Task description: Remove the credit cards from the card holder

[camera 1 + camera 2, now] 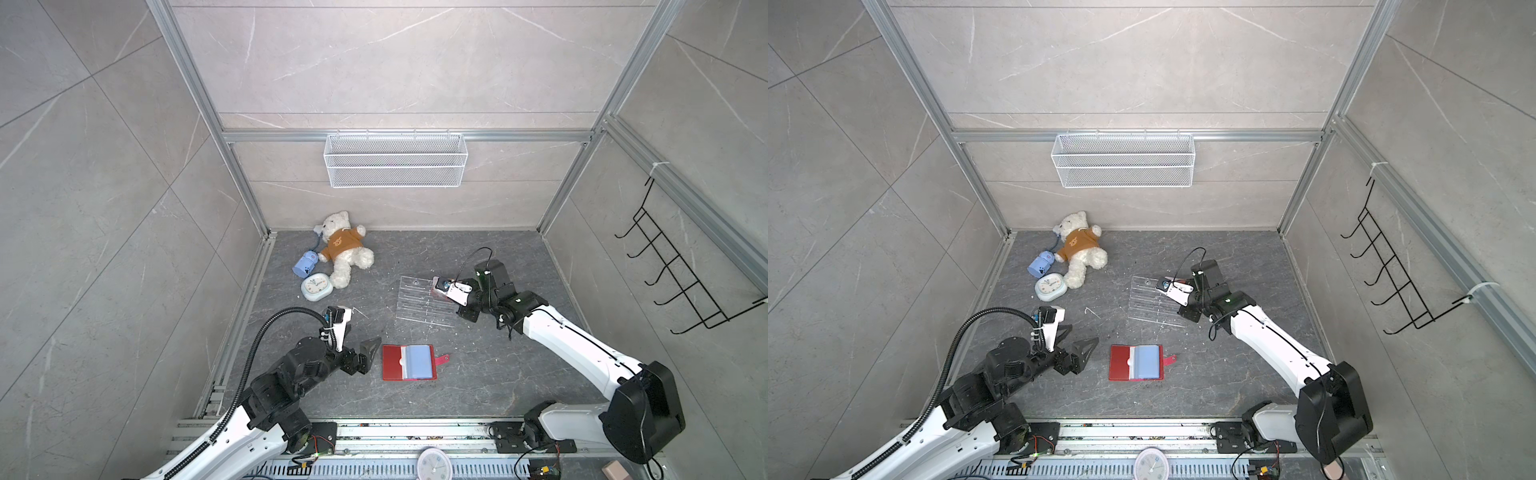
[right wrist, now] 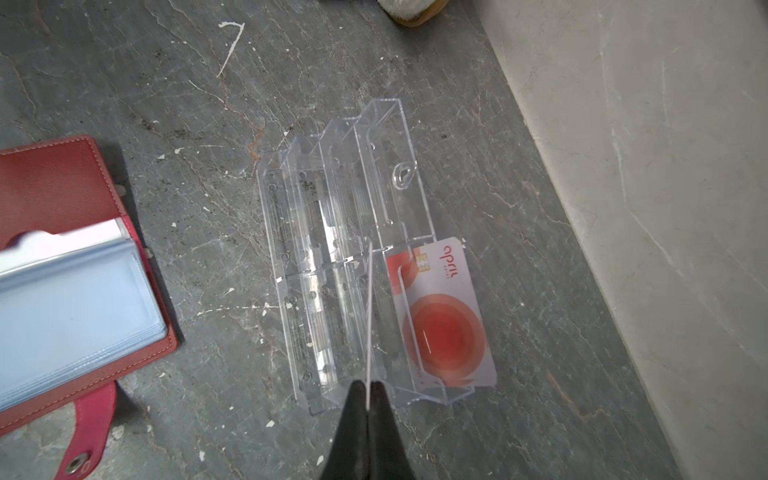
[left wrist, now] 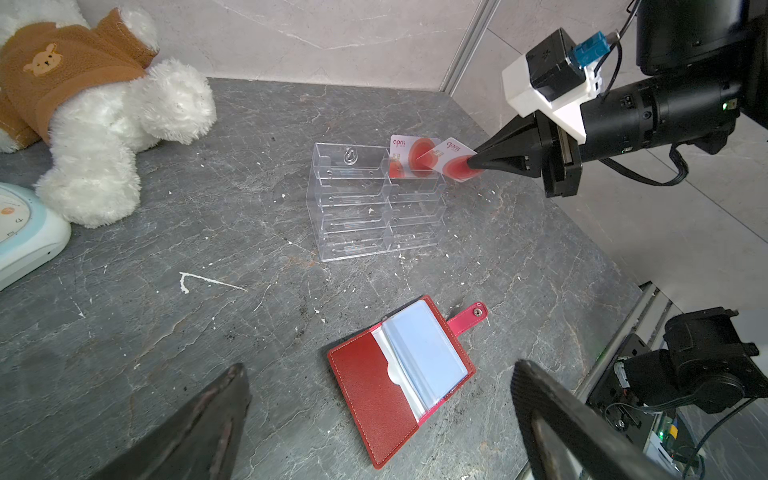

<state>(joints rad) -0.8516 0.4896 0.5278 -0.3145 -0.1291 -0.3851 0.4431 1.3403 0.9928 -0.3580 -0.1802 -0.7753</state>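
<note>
- Left wrist view: the card holder (image 3: 374, 386) lies open and flat on the grey floor, its pale blue sleeves up and its snap tab pointing outward. Bare floor borders all its edges.
- The left gripper (image 3: 378, 370) hangs near the card holder with its jaws spread wide, holding nothing.
- One clear rack (image 3: 353, 208) stands beyond the card holder, well apart, with open floor between them.
- The first credit card (image 3: 409, 156) stands upright in the rack's rearmost tier. The second credit card (image 3: 451, 160) is tilted and pinched at one corner by the closed right gripper (image 3: 477, 163), at the rack's outer edge. I cannot tell whether it touches the rack.
- Right wrist view: the second card shows edge-on as a thin white line between the shut fingertips, running above the rack. The card holder's red cover sits clear of the rack's low front edge.
- Both top views: the left gripper sits just beside the card holder's closed-cover edge and the tab side is free. One teddy bear (image 1: 343, 249) and one clock (image 1: 316, 286) lie far beyond the card holder, near the back corner.
- Count: two cards, one card holder, one rack, two grippers.
</note>
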